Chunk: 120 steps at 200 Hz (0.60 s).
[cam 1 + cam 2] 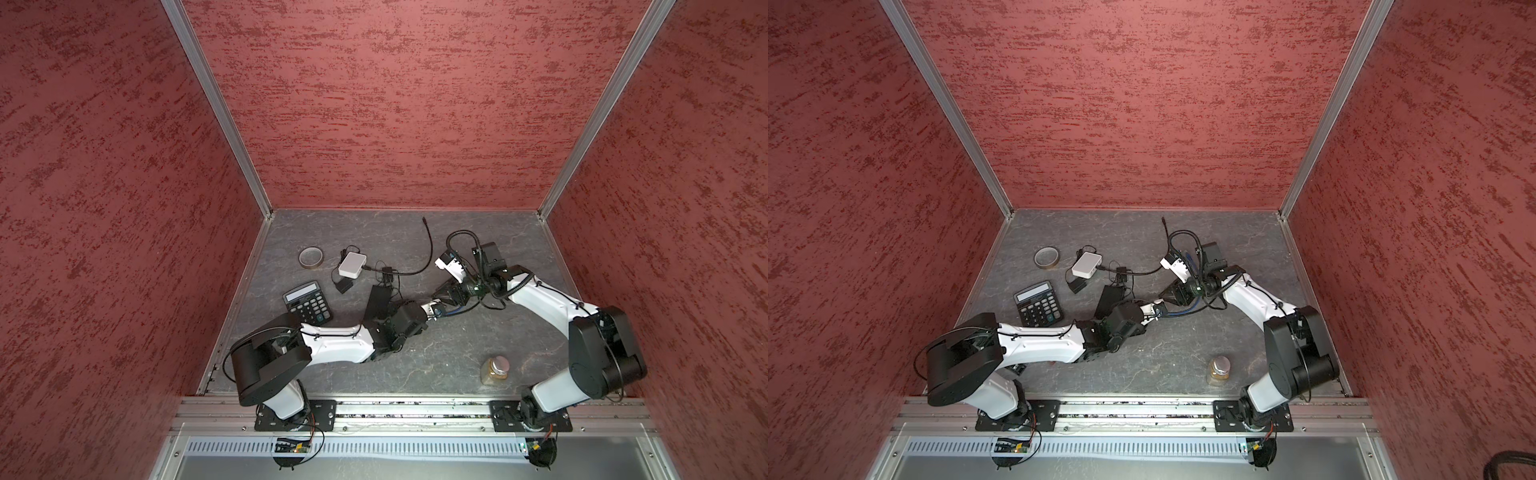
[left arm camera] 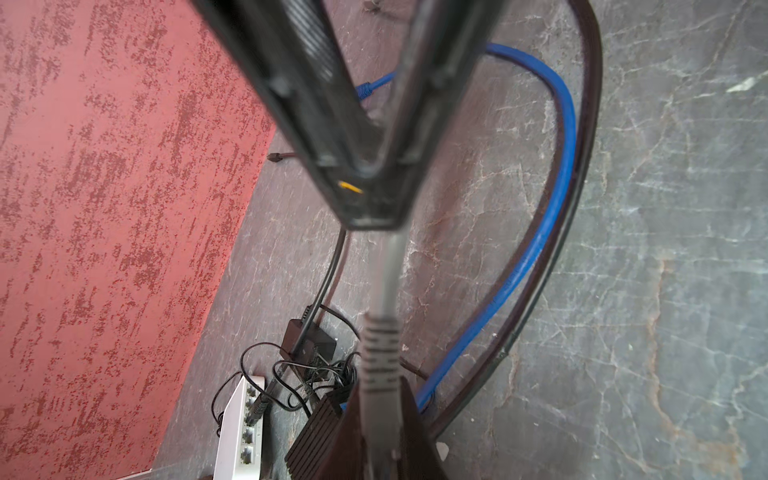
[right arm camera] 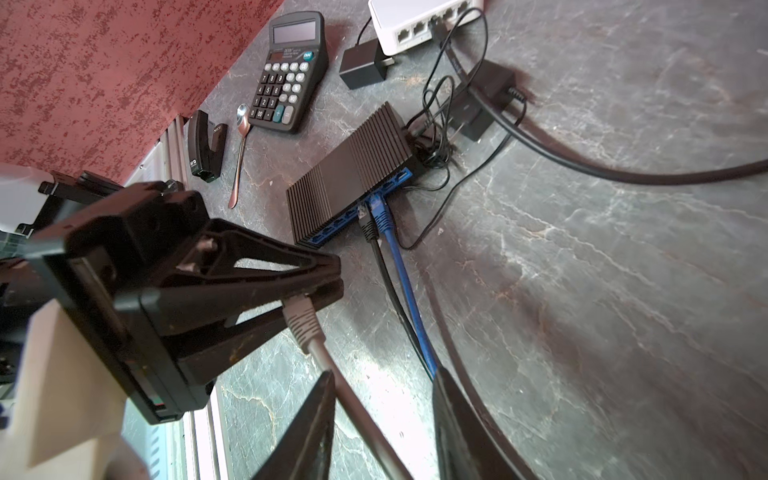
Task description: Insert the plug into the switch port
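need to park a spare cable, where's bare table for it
Bare: the near-middle patch between the left arm and the jar; the far right corner beyond the right arm. Crowded: the left half, with tape roll, white switch, black switch, calculator, cables.

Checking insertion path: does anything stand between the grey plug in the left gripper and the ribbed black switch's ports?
Nothing visible. Bare grey table separates the grey plug from the ribbed black switch; a black cable and a blue cable fill two middle ports.
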### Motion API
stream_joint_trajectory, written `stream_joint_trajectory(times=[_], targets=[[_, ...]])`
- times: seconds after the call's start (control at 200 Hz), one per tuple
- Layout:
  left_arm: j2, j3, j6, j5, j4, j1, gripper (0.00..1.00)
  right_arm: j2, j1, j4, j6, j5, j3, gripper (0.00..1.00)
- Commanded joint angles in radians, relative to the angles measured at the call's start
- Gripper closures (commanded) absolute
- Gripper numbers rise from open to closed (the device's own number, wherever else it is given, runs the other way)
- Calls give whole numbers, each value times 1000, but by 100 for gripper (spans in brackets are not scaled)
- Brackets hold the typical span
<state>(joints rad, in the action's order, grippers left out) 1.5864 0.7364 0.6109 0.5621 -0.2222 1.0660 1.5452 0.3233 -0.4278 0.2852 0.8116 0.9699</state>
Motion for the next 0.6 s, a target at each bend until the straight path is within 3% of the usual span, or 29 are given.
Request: stream_joint_trajectory(times=[0.0,0.461,0.596], targets=[[25,-5,-7,-2,-74,-12,84,29,-1,20,23,54,-1,60],[129,17,-185,12,51,-18,59,132,-1,68,-57,-45,-8,61],[115,27,-207,-18,109,-17,25,154,0,76,-74,-65,-1,61]])
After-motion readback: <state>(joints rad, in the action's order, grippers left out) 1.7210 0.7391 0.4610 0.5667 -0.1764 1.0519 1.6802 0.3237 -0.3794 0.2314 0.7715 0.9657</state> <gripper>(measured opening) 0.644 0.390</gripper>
